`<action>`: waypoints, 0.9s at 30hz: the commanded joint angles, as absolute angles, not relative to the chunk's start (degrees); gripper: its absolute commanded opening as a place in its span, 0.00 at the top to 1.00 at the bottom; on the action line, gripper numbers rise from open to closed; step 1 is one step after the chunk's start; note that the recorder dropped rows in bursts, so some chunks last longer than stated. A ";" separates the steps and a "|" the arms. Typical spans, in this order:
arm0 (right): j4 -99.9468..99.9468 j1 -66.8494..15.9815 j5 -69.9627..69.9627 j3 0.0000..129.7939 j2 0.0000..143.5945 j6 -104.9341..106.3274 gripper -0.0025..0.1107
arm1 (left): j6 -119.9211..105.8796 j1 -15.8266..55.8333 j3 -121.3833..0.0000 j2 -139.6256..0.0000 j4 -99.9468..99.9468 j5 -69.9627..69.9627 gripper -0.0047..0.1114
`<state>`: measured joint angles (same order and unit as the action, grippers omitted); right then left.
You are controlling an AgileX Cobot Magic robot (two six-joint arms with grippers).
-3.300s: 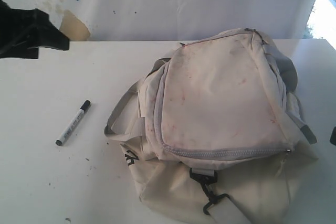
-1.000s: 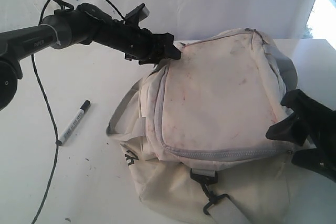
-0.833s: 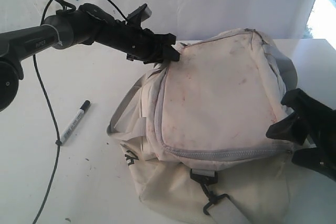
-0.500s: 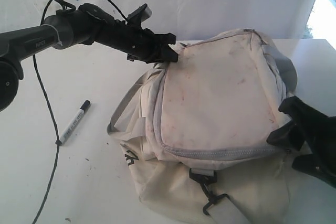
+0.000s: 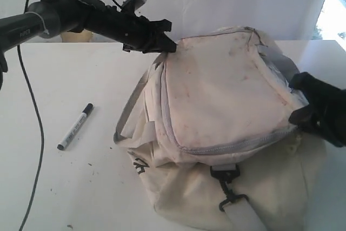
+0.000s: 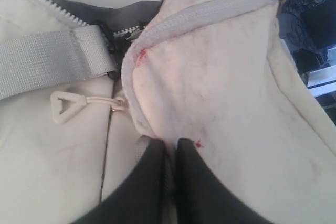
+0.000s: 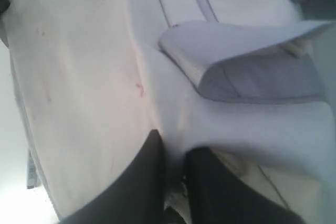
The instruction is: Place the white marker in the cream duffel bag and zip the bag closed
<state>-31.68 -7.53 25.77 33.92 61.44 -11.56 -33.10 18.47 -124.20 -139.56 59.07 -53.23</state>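
The cream duffel bag (image 5: 227,90) lies stained on the white table, its top panel raised. My left gripper (image 5: 164,40) is shut on the fabric at the bag's far left corner; in the left wrist view the gripper (image 6: 169,145) pinches a fold of the bag (image 6: 210,87) beside a partly open zipper showing dark lining (image 6: 118,17). My right gripper (image 5: 300,109) is shut on the bag's right edge, and in its wrist view the gripper (image 7: 173,148) squeezes cream cloth (image 7: 79,77). The white marker (image 5: 75,126) lies on the table left of the bag, apart from both grippers.
A black clip and grey strap (image 5: 231,190) hang at the bag's near side. A grey webbing handle (image 5: 132,106) loops out toward the marker. The left arm's cable (image 5: 33,133) drapes over the table (image 5: 54,187). A cream zip pull (image 6: 63,106) lies by a webbing strap (image 6: 47,59).
Both grippers have shut on the bag's fabric and drawn it up. The top panel has lifted and the bag has shifted and stretched between them. The marker has not moved.
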 commanded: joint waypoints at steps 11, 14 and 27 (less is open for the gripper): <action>-9.36 2.43 38.89 55.94 74.59 -18.26 0.98 | -24.44 15.48 -124.77 -130.54 47.06 -69.96 0.96; -9.19 4.09 39.00 60.22 77.96 -18.02 0.98 | -21.22 15.48 -124.77 -129.24 41.86 -69.96 0.96; -9.32 5.78 40.30 72.86 91.67 -12.26 0.98 | -11.33 16.82 -120.00 -122.13 33.53 -69.96 0.96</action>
<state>-13.38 4.36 41.91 71.36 89.58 -14.63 -12.04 17.26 -122.35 -124.78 38.77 -70.02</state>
